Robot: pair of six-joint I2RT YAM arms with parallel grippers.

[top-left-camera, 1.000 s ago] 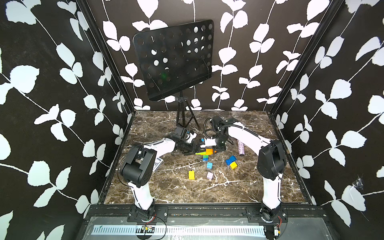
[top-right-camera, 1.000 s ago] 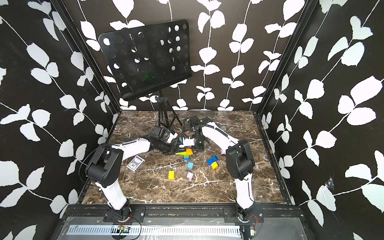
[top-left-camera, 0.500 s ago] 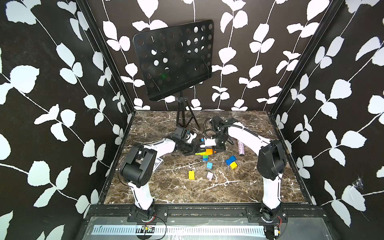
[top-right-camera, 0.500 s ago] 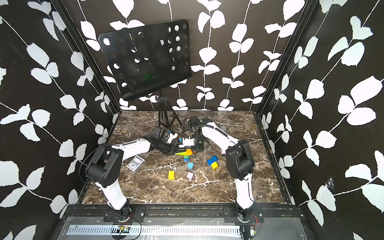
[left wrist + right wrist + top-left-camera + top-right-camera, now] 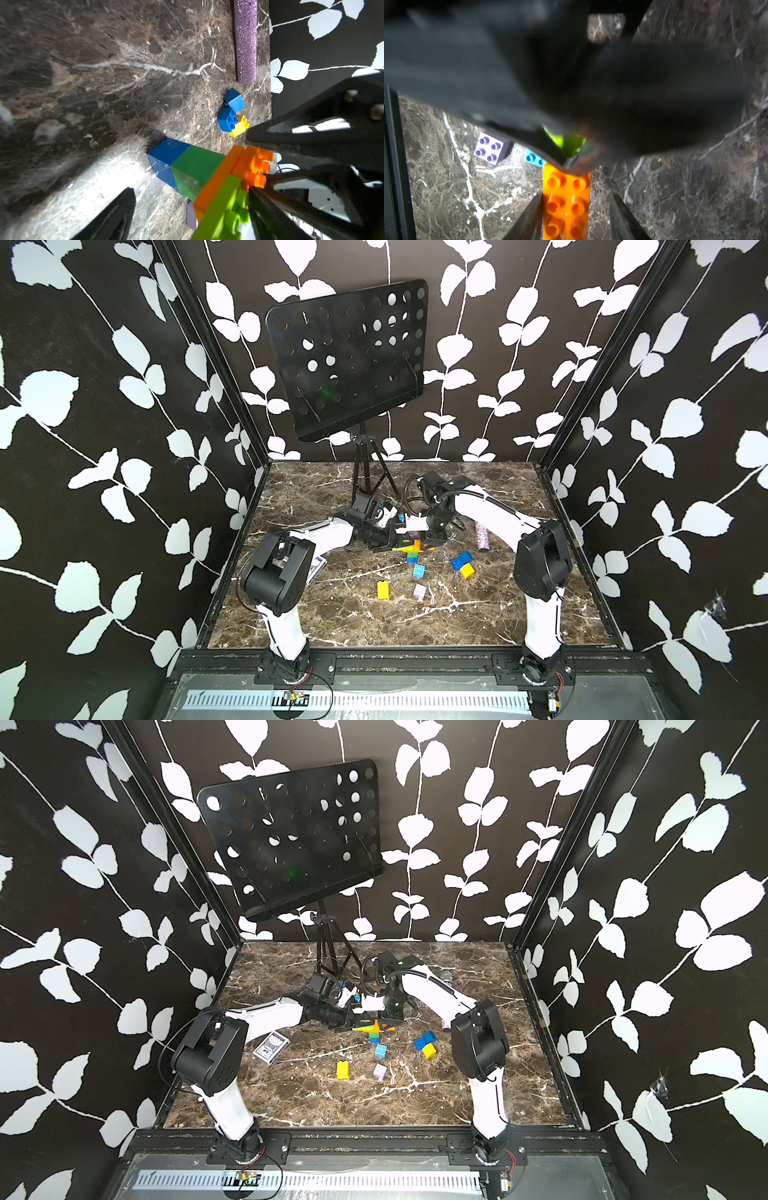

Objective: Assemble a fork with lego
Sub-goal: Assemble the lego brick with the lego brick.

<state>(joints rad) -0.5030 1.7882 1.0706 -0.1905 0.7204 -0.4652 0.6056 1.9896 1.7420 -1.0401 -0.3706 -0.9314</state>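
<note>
Multicoloured fork (image 5: pixel 415 548): blue-green stem (image 5: pixel 187 164), orange crossbar (image 5: pixel 239 166), lime prong (image 5: pixel 224 207).

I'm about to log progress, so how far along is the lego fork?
Done: the blue-and-green stem, orange crossbar and a lime brick are joined. In hand: the left claw and right claw sit open at the fork, the right one straddling the crossbar. Left: the prongs look unfinished; the yellow brick, lilac brick, light blue brick and blue bricks lie loose.
</note>
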